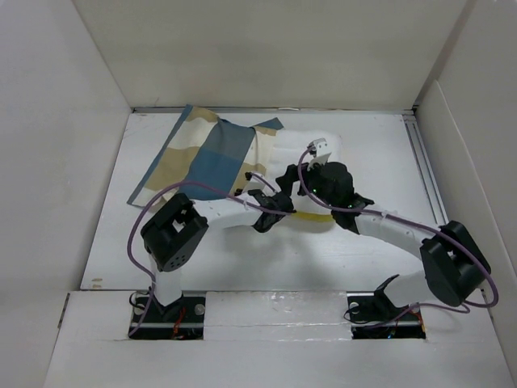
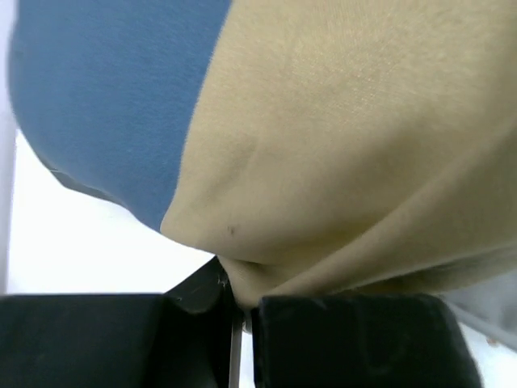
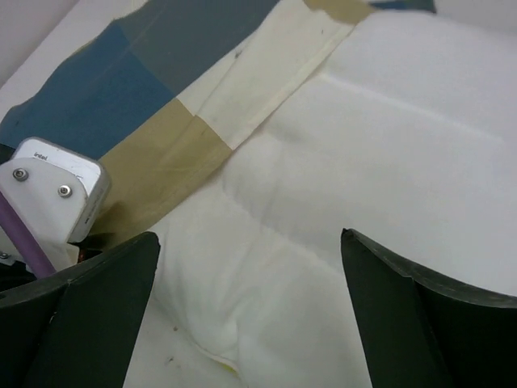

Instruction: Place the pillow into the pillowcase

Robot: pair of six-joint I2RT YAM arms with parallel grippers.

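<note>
Top external view: the pillowcase [image 1: 206, 158] lies flat on the white counter [image 1: 380, 162] in the upper left middle of the frame, with big blue, tan and cream squares. The white pillow [image 1: 283, 153] sits just right of it, and its left end goes in under the open edge of the pillowcase. A bit of the pillow's yellow edge [image 1: 311, 217] shows near the bottom of the pillow. Both arms reach in from the bottom and meet over the pillow in the middle of the frame, the left arm [image 1: 218, 210] from the lower left and the right arm [image 1: 396, 230] from the lower right. Left wrist view: blue and tan cloth of the pillowcase [image 2: 323, 145] fills nearly the whole frame. The left fingers [image 2: 355, 339] are black, low in the frame, and pressed together on a fold of the tan cloth, which dips down between them. Right wrist view: the right fingers [image 3: 428, 323] are spread wide, one in the lower left corner and one in the lower right. The puffy pillow [image 3: 363, 162] fills the space between and past them, but I cannot tell if they touch it. The pillowcase [image 3: 161, 81] lies across the upper left of the frame, with its cream edge on top of the pillow. A small white camera box [image 3: 48, 194] with a purple cable [image 3: 20, 238] shows at the left edge.
</note>
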